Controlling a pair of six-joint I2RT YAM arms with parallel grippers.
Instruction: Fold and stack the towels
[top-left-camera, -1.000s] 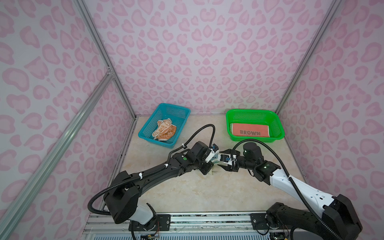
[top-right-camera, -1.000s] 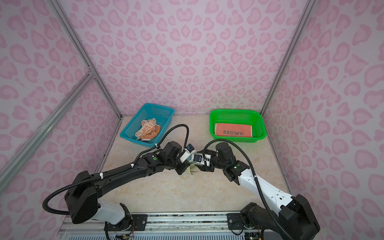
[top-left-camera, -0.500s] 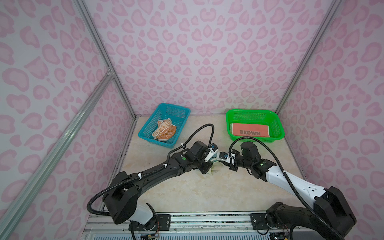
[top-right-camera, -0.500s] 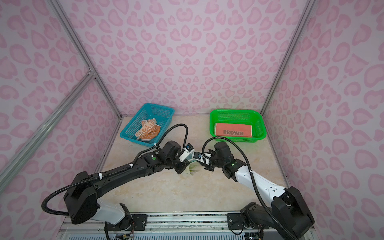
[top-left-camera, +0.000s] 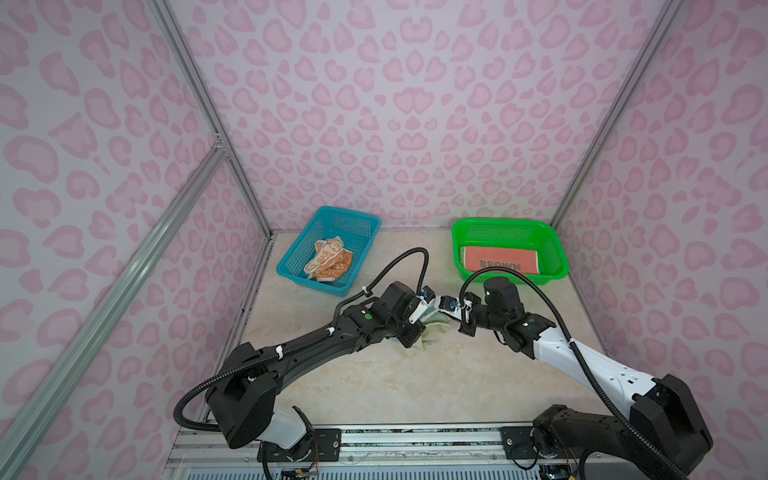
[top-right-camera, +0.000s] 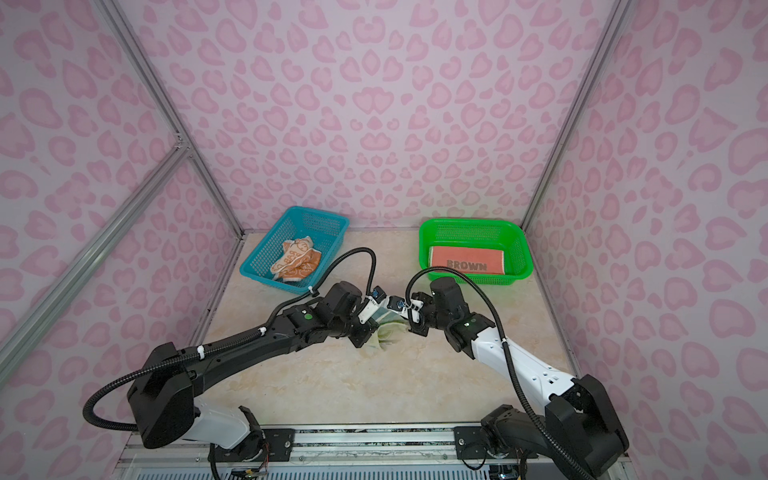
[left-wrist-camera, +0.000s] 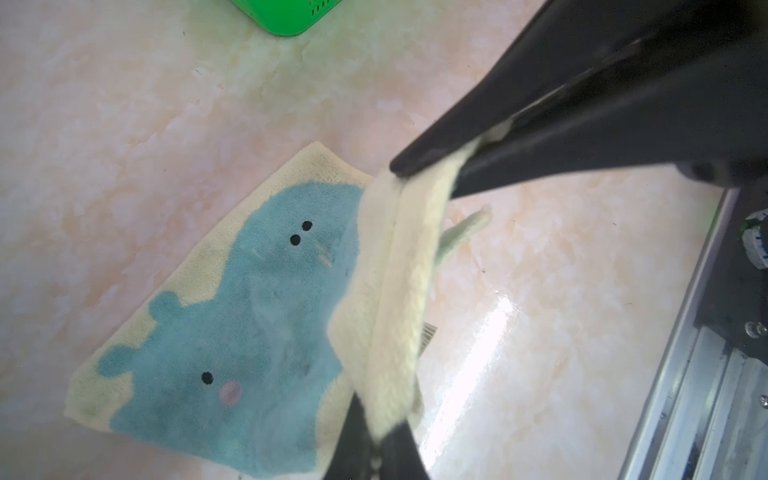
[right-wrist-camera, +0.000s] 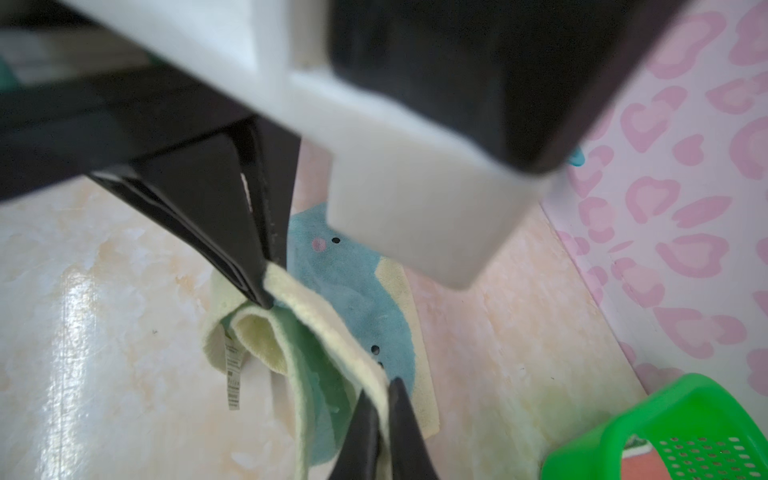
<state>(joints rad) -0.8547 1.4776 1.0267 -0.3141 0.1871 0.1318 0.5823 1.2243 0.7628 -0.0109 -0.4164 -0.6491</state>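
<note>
The light-blue-and-cream whale towel (left-wrist-camera: 249, 311) lies partly on the table's middle, one cream edge lifted and stretched between both grippers. My left gripper (left-wrist-camera: 376, 451) is shut on one end of that edge. My right gripper (right-wrist-camera: 382, 419) is shut on the other end. In both top views the two grippers (top-left-camera: 424, 318) (top-left-camera: 451, 316) nearly meet above the towel (top-left-camera: 434, 334) (top-right-camera: 388, 332), which the arms mostly hide. A folded coral "BROWN" towel (top-left-camera: 498, 259) lies flat in the green basket. A crumpled orange-and-cream towel (top-left-camera: 328, 262) sits in the blue basket.
The green basket (top-left-camera: 557, 249) stands at the back right and the blue basket (top-left-camera: 361, 232) at the back left, both near the rear wall. Pink patterned walls enclose the table on three sides. A metal rail (top-left-camera: 415, 436) runs along the front edge.
My right gripper has come in beside the left one and closed on the towel's lifted edge. The left gripper has kept its hold and barely moved.
</note>
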